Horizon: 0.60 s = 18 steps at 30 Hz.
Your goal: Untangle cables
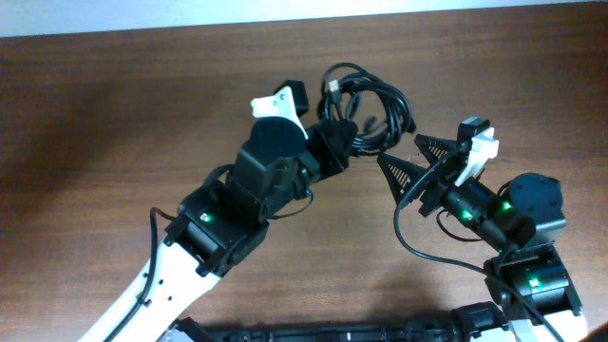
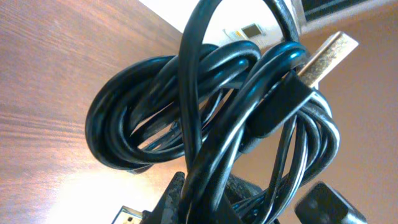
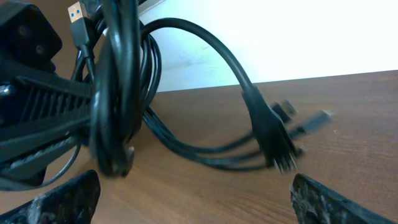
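Observation:
The cables (image 1: 369, 103) are a knotted bundle of thin black cords at the back middle of the wooden table (image 1: 142, 104). My left gripper (image 1: 340, 141) is shut on the bundle's near side and holds it. In the left wrist view the coiled cables (image 2: 186, 106) fill the frame, with a metal USB plug (image 2: 326, 55) sticking out at the upper right and the jaws (image 2: 205, 202) clamped around several strands. My right gripper (image 1: 399, 150) is open and empty, just right of the bundle. In the right wrist view its fingers (image 3: 199, 205) sit wide apart, the bundle (image 3: 118, 93) hangs at the left and a plug (image 3: 273, 138) dangles ahead.
A metal-tipped USB plug (image 3: 77, 14) points up at the top left of the right wrist view. The left arm's finger (image 3: 37, 106) reaches into that view from the left. The table's back edge (image 1: 494, 8) runs close behind the bundle.

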Tool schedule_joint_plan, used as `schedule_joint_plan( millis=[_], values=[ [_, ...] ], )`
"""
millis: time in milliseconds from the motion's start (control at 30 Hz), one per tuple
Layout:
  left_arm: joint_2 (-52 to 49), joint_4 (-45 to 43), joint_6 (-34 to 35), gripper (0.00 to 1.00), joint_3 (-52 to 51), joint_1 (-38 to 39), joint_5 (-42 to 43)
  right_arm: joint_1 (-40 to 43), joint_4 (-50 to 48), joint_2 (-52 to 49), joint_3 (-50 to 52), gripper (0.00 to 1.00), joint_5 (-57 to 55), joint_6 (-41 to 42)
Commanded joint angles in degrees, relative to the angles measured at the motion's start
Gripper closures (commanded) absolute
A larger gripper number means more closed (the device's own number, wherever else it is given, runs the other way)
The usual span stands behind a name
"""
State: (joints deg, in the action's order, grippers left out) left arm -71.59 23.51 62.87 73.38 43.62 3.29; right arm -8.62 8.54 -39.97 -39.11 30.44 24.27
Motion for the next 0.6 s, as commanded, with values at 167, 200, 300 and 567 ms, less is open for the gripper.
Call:
schedule_joint_plan(
  millis=[167,200,300,567],
  values=[
    [-1.46,-1.62,0.94,1.00,0.61,4.31,3.17,-0.37,1.99,0.11,-0.55,0.29,-5.40,0.44],
    [-1.46,-1.60,0.94,1.00,0.61,4.39,6.23,-0.35,2.23,0.11,-0.55,0.34,-5.90,0.44],
    [-1.46,-0.63,0.92,1.00,0.61,4.39,10.10,-0.37,1.99,0.11,-0.55,0.39,-6.97,0.46],
    [-1.40,3.32,-1.11,1.00,0.61,4.22,10.88,-0.33,6.62,0.13,-0.55,0.48,-17.66,0.44]
  ],
)
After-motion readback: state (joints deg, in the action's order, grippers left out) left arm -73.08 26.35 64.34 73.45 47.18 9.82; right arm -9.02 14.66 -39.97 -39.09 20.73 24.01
